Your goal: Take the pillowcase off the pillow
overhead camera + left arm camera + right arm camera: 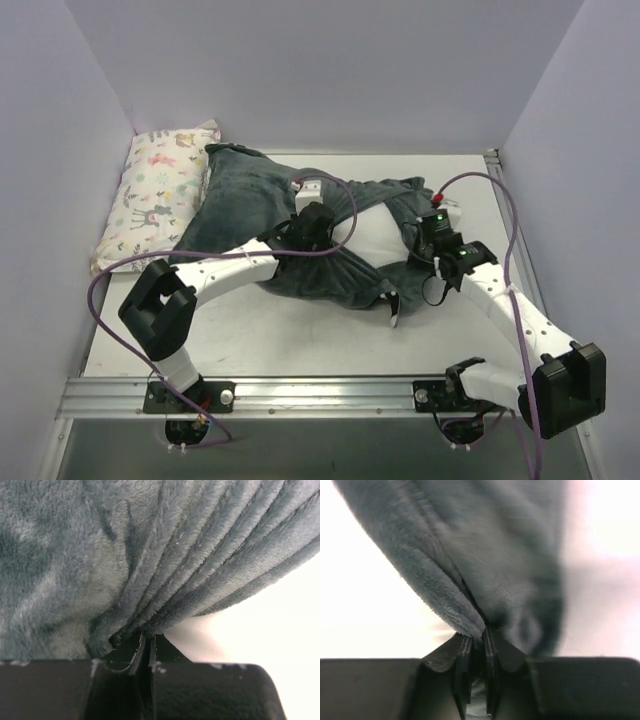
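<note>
The left hand (148, 641) and right hand (478, 637) each clamp the plush grey pillowcase (250, 200) at centre frame; an animal-print pillow (160, 190) lies upper left.

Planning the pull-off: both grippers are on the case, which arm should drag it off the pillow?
Likely left: left gripper clamps the bunched case beside the bared pillow; right gripper pinches only an edge.

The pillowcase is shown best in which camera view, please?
Top external: it shows nearly all the grey pillowcase crumpled on the table, the white pillow bare at its middle. The left wrist view shows only plush folds pinched in the left gripper; the right wrist view, one fold in the right gripper.
</note>
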Controlling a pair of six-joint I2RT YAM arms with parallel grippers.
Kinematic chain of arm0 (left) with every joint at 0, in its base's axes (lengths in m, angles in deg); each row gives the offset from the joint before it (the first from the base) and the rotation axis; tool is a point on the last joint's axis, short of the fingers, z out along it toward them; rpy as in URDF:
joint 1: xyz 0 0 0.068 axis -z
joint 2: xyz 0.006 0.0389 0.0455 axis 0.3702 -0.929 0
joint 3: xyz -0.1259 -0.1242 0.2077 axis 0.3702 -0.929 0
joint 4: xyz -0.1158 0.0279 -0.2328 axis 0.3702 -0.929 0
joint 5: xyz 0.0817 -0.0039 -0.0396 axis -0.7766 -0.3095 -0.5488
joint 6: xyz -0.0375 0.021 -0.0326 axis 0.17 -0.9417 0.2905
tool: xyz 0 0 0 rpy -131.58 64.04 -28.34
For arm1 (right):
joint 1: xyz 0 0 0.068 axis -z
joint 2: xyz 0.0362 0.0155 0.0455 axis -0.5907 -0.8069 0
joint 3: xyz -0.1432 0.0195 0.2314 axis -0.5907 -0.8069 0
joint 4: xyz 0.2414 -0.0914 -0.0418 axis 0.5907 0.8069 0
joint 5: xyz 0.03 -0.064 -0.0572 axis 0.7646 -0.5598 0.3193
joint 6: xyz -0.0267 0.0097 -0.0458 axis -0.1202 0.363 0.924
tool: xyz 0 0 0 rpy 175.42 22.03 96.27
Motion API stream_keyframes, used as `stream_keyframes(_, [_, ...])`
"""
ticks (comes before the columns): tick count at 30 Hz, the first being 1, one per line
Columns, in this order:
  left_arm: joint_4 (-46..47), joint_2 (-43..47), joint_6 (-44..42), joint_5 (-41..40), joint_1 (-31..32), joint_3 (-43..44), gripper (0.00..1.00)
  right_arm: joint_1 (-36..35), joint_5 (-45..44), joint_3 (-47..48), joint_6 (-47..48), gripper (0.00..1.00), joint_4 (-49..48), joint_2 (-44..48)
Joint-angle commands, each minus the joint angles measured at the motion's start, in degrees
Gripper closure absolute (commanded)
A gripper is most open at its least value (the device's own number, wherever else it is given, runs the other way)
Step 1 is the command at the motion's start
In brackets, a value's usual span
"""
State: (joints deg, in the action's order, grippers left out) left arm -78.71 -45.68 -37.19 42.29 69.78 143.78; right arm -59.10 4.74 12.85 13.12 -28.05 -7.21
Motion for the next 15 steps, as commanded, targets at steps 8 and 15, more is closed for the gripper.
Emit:
stream_keyframes(8, [-0.94, 1.07, 2.69, 10.23, -13.67, -8.34, 1.00, 29.83, 17.54, -13.94, -1.27, 1.00, 0.64, 13.60])
stream_keyframes(15, [3.54, -1.11, 2.09, 14.28, -8.18, -9.23, 1.00, 23.09, 27.67, -29.60, -13.15, 1.00, -31.32, -0.44])
